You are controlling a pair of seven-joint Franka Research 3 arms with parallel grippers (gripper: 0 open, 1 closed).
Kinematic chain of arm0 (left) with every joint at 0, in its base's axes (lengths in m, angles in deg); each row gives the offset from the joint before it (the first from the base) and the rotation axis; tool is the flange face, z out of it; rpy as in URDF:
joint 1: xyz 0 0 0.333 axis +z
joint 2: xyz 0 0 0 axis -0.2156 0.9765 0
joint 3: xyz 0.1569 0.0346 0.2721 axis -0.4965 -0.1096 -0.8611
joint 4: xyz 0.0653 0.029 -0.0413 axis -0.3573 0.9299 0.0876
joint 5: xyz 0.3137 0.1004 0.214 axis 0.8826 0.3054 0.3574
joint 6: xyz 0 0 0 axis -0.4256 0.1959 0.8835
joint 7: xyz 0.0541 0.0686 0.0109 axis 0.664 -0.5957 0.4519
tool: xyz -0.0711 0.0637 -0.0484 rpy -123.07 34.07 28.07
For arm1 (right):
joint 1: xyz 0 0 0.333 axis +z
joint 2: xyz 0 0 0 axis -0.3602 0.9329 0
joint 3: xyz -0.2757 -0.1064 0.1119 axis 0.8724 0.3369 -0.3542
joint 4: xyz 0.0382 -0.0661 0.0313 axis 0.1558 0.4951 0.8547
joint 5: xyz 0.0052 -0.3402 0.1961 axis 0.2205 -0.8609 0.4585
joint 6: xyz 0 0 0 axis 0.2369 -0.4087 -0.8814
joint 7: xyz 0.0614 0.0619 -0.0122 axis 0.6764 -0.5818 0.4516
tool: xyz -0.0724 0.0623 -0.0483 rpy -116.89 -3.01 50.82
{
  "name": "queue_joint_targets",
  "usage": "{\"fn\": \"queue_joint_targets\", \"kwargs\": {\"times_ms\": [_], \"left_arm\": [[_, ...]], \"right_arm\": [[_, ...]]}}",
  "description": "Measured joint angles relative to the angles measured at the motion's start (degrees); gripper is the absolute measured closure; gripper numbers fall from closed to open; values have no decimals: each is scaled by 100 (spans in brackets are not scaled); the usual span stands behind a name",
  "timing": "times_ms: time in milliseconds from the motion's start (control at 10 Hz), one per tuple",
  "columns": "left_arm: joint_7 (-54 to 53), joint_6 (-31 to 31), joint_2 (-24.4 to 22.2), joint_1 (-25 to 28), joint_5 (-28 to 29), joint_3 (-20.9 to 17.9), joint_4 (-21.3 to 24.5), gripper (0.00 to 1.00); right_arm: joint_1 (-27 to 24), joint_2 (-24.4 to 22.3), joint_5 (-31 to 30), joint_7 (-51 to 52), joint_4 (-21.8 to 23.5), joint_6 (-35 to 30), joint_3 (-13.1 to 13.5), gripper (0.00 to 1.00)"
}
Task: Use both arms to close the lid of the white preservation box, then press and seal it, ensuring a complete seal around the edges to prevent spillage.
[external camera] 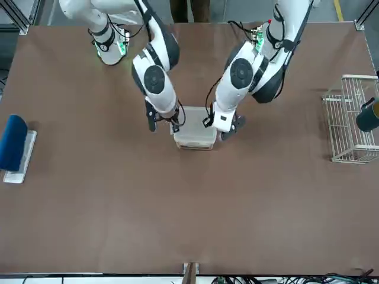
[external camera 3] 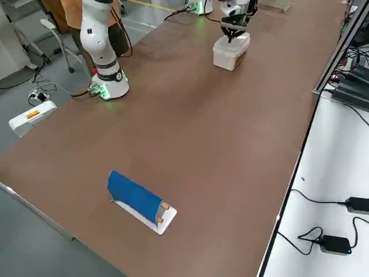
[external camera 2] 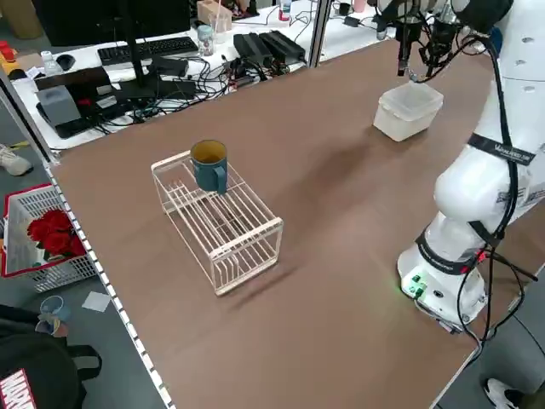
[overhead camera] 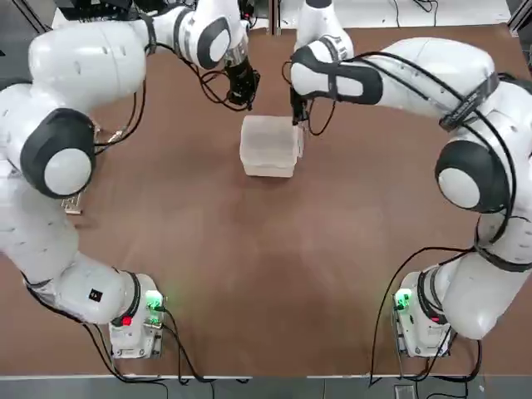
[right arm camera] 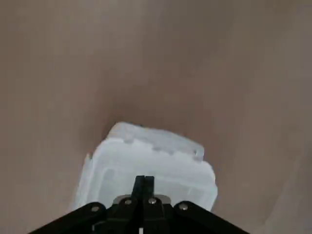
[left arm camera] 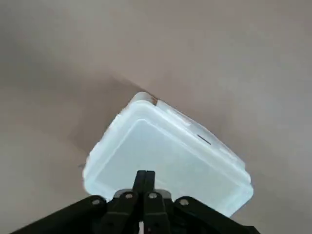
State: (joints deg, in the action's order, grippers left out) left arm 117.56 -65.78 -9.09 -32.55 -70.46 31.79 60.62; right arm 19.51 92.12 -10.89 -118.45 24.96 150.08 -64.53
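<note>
The white preservation box (overhead camera: 269,146) sits mid-table toward the far side, its lid (left arm camera: 163,153) lying flat on top of it. My left gripper (overhead camera: 243,96) is shut and hangs by the box's far left edge; in the left wrist view its joined fingertips (left arm camera: 145,176) point down over the lid. My right gripper (overhead camera: 298,116) is shut at the far right corner of the box, with its fingertips (right arm camera: 144,181) over the lid's rim. Neither gripper holds anything. Whether either one touches the lid I cannot tell.
A white wire rack (external camera: 352,127) with a teal mug (external camera 2: 209,164) on it stands at my far left. A blue roll on a white base (external camera: 14,145) lies at my far right. Bare brown tabletop (overhead camera: 274,274) stretches between the box and the arm bases.
</note>
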Motion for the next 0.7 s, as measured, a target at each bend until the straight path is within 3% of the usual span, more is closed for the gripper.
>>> {"fn": "queue_joint_targets", "kwargs": {"times_ms": [400,700], "left_arm": [[960,-113,834,-638,523,-10,-884,99],[1512,-679,1433,-1041,867,-28,-1265,99]], "right_arm": [[-495,-6,1078,1744,506,-62,119,99],[-548,-6,1553,2306,708,-80,207,99]]}}
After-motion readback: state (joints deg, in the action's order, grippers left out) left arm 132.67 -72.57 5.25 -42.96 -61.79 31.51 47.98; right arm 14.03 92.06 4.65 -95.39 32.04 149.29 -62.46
